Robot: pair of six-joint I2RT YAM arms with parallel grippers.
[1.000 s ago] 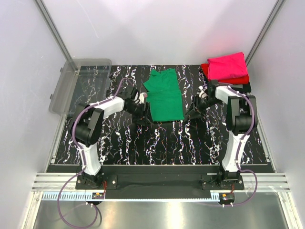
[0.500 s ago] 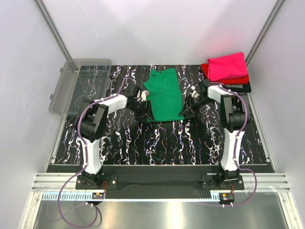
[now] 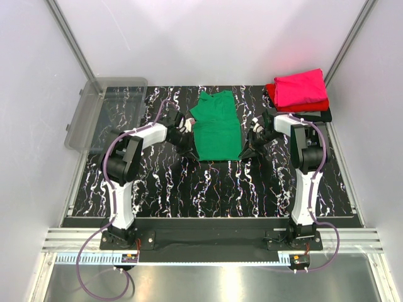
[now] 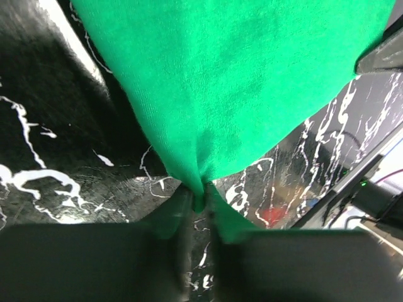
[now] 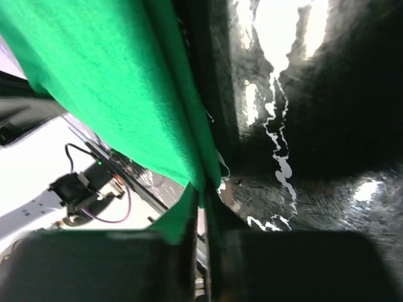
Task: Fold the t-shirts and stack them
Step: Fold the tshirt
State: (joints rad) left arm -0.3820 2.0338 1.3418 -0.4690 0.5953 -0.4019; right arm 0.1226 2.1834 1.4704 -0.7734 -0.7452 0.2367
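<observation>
the black, white-veined table [image 3: 214, 189] fills the cell floor, with white walls close at 9, 12 and 3 o'clock. its near half, toward 6 o'clock, is bare marble between the two arms, and a bare strip runs from the middle out to 9 o'clock.

a clear grey bin [image 3: 94, 110] sits at 10 o'clock, tilted and hanging over the table's left edge.

the green t-shirt [image 3: 217, 126] lies at the centre, folded into a long narrow panel running from 12 toward 6 o'clock. its side edges are fairly straight and it is well apart from both the bin and the stack.

at 1 to 2 o'clock, in the far right corner and close to the right edge, a folded magenta-pink t-shirt [image 3: 301, 87] lies on a red t-shirt [image 3: 271, 92], with a black t-shirt [image 3: 325, 115] at the bottom.

the left fingers [image 3: 186, 146] are pressed together on the green shirt's near left corner; the left wrist view shows the cloth pinched to a point between them [image 4: 165, 221]. the right fingers [image 3: 247, 151] are clamped the same way on the near right corner [image 5: 179, 217].
</observation>
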